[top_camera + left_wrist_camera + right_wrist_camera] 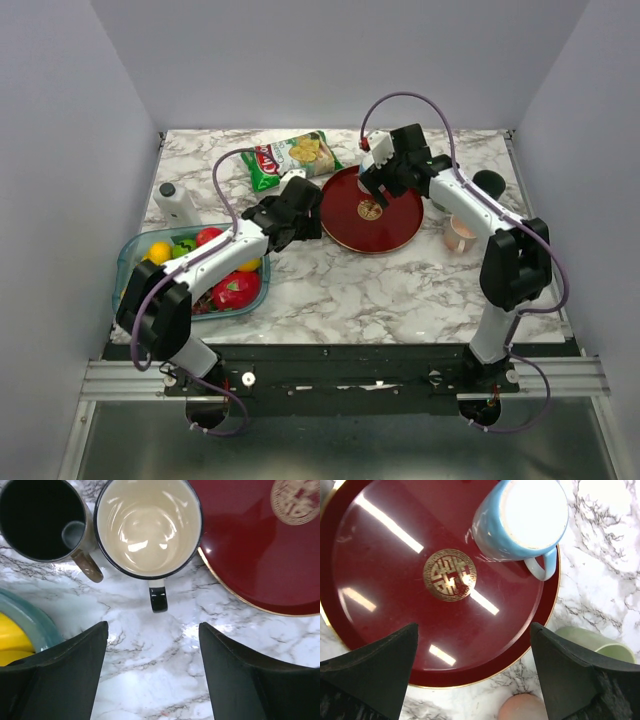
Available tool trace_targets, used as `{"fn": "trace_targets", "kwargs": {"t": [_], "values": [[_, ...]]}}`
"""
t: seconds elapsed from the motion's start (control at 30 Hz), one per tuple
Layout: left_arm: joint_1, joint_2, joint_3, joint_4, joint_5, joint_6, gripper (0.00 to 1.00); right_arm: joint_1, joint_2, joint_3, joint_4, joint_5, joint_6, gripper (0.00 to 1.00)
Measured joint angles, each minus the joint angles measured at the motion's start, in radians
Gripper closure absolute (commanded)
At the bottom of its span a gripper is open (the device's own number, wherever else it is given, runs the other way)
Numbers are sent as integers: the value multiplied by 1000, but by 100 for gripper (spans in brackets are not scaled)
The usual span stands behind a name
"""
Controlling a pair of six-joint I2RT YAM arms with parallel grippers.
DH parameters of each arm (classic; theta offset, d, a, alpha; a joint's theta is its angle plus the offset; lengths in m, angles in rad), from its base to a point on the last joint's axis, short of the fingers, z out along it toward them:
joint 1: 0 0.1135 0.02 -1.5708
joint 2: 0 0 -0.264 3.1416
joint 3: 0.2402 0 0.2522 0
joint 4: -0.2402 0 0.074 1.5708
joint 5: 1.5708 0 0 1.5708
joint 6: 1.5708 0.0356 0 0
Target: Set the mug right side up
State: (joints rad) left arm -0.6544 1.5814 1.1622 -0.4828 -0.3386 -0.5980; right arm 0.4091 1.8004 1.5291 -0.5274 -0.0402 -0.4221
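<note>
Right claw (pixel 474 626) gapes over plate (pixel 380 580), beside mug (pixel 520 520).

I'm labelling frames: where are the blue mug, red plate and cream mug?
blue mug (pixel 535 512), right wrist view, on its flat upturned base.
red plate (pixel 385 580), right wrist view, bare surface left of the emblem.
cream mug (pixel 147 535), left wrist view, inner floor.
</note>
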Motion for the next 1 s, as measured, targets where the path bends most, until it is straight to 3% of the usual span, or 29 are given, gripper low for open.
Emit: {"fn": "trace_targets", "kwargs": {"t": [0.13, 0.33, 0.53, 0.63, 0.67, 0.77, 1.0], "values": [[0, -104, -11, 3, 24, 13, 8, -34, 75, 61, -46, -2, -14, 3], [0, -140, 6, 25, 93, 43, 5, -72, 79, 100, -64, -3, 40, 4], [0, -63, 160, 47, 144, 74, 5, -145, 82, 142, -50, -45, 293, 23], [-2, -30, 202, 64, 161, 77, 5, -190, 122, 238, -38, -62, 441, 38], [-4, -23, 205, 69, 169, 77, 5, -205, 143, 274, -33, -66, 490, 49], [-9, -11, 205, 69, 180, 77, 5, -235, 222, 376, -14, -99, 638, 62], [-12, -7, 199, 70, 200, 77, 5, -261, 401, 502, -18, -207, 880, 72]]}}
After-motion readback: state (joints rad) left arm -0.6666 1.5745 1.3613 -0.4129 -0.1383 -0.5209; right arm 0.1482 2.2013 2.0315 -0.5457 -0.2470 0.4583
